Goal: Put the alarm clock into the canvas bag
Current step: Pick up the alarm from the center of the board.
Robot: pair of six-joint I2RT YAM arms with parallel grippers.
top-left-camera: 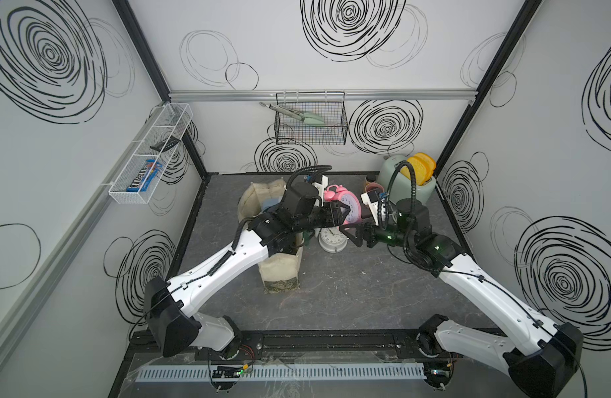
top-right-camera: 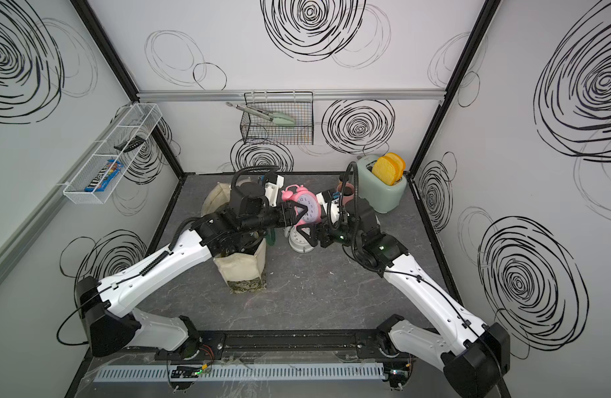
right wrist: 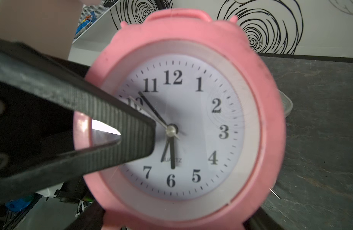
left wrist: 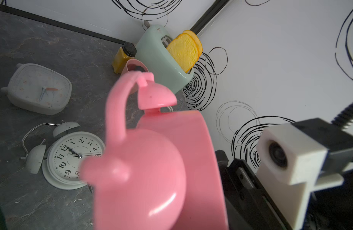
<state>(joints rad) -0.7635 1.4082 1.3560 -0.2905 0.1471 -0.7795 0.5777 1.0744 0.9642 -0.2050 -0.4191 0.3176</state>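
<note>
You have the pink alarm clock [top-left-camera: 353, 204] aloft over mid-bench, just beside the canvas bag [top-left-camera: 280, 272] — right gripper [top-left-camera: 351, 235] holding it from below, left gripper [top-left-camera: 342, 211] straddling its face, grip impossible to tell — apparently a handover bagward.

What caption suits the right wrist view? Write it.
Pink alarm clock seen face-on, a black gripper finger crossing its dial.
</note>
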